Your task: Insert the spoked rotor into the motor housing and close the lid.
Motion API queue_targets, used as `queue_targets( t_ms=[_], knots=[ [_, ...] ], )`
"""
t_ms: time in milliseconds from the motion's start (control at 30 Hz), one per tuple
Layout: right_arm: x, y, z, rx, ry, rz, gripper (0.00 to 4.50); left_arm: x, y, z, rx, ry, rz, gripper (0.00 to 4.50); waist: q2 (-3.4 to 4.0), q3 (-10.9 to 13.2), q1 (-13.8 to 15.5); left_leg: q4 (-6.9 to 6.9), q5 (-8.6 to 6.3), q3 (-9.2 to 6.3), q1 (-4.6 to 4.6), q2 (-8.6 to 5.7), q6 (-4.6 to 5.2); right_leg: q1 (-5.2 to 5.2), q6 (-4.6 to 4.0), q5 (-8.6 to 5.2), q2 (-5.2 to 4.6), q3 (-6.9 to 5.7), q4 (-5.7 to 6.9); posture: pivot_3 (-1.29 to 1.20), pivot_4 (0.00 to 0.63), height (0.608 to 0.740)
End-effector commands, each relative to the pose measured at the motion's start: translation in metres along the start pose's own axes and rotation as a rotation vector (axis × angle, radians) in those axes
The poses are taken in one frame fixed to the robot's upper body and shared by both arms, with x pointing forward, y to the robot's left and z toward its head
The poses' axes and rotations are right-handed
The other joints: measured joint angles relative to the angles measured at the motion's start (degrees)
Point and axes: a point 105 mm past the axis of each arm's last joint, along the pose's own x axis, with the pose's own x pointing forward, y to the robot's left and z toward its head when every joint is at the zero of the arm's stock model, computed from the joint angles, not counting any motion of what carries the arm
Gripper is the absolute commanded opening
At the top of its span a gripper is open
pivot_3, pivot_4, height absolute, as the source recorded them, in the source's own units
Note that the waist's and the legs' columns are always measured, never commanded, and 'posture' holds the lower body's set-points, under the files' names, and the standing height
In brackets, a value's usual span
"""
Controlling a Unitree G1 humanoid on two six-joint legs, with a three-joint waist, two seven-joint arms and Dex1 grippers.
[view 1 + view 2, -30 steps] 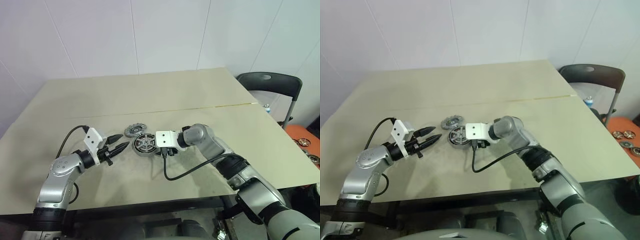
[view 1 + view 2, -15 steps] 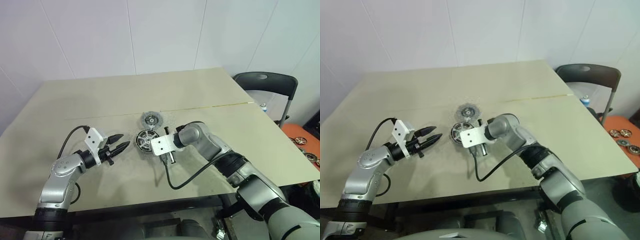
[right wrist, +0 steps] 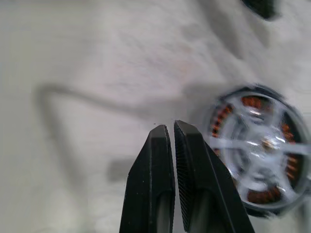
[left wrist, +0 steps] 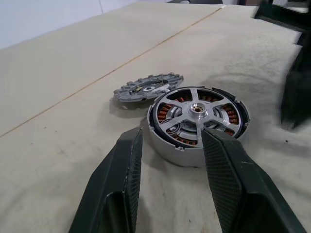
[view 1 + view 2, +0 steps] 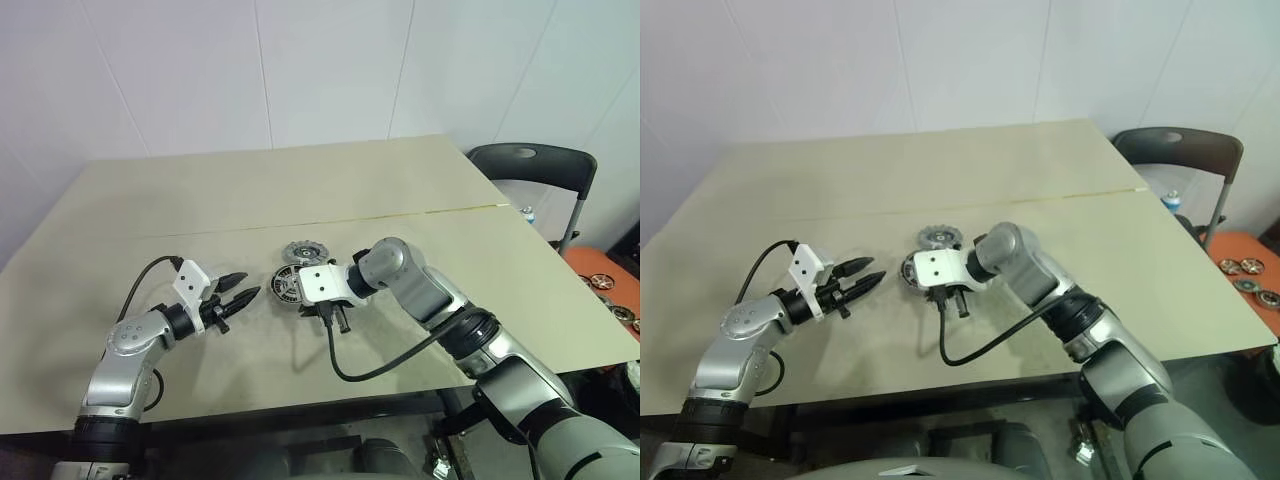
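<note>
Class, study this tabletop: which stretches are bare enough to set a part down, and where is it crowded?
Free: the far half of the table beyond the yellow seam line, and the near right corner. Crowded: the centre, where the lid lies beside the motor housing, flanked by the left gripper and right gripper.

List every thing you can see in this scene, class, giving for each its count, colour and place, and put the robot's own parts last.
Table: one, beige, fills the middle.
Motor housing: one, silver with copper windings, near the table's centre.
Spoked rotor: one, black ring with silver spokes, seated in the housing.
Lid: one, grey, notched rim, flat on the table just behind the housing.
Chair: one, black, beyond the table's right end.
Small round parts: several, dark, on an orange surface at far right.
Left gripper: one, black fingers open, left of the housing.
Right gripper: one, black fingers shut, empty, beside the housing.
</note>
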Motion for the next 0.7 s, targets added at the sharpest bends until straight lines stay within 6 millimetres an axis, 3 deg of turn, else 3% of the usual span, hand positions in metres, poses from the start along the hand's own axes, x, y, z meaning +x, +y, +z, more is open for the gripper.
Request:
queue_targets(
  t_ms=[33,100,267,533,633,700],
  knots=[
    [-0.005,-0.017,0.004,-0.089,0.020,-0.089,0.62,0.001,0.003,0.008,0.031,-0.024,0.008,2.05,0.00,0.00,-0.01,0.00,0.00,0.00,-0.02,0.00,0.00,-0.01,0.00,0.00,0.00,0.00,0.00,0.00,0.000,0.740],
    [-0.004,-0.017,0.003,-0.102,0.024,-0.087,1.10,0.001,0.002,0.007,0.029,-0.022,0.007,2.05,0.00,0.00,-0.01,-0.01,0.00,0.00,-0.04,0.00,0.00,-0.03,0.00,0.00,0.00,0.00,-0.01,0.00,0.000,0.740],
    [-0.003,-0.015,-0.008,-0.135,0.070,-0.068,2.82,0.001,0.003,0.006,0.028,-0.021,0.008,2.05,-0.01,0.00,-0.01,0.00,0.00,0.01,-0.04,-0.01,0.00,-0.03,0.00,0.00,-0.01,0.01,-0.02,0.00,0.000,0.740],
    [0.012,-0.012,-0.020,-0.158,0.110,-0.083,2.82,0.001,0.003,0.007,0.028,-0.025,0.012,2.05,-0.02,0.00,-0.10,0.00,0.00,0.01,0.00,0.00,0.00,-0.02,0.00,0.00,0.01,0.02,0.01,0.00,0.000,0.740],
    [0.016,-0.010,-0.025,-0.161,0.120,-0.085,2.24,0.001,0.002,0.008,0.030,-0.026,0.013,2.05,-0.03,-0.01,-0.08,0.02,0.02,0.01,0.06,0.00,-0.02,0.05,-0.01,0.00,0.01,0.02,0.04,0.00,0.000,0.740],
    [0.016,-0.010,-0.027,-0.166,0.123,-0.083,1.58,0.001,0.002,0.008,0.030,-0.025,0.012,2.05,-0.04,-0.02,-0.10,0.01,0.02,0.00,0.21,0.00,-0.02,0.20,-0.01,0.00,0.02,0.01,0.04,0.00,0.000,0.740]
  ],
)
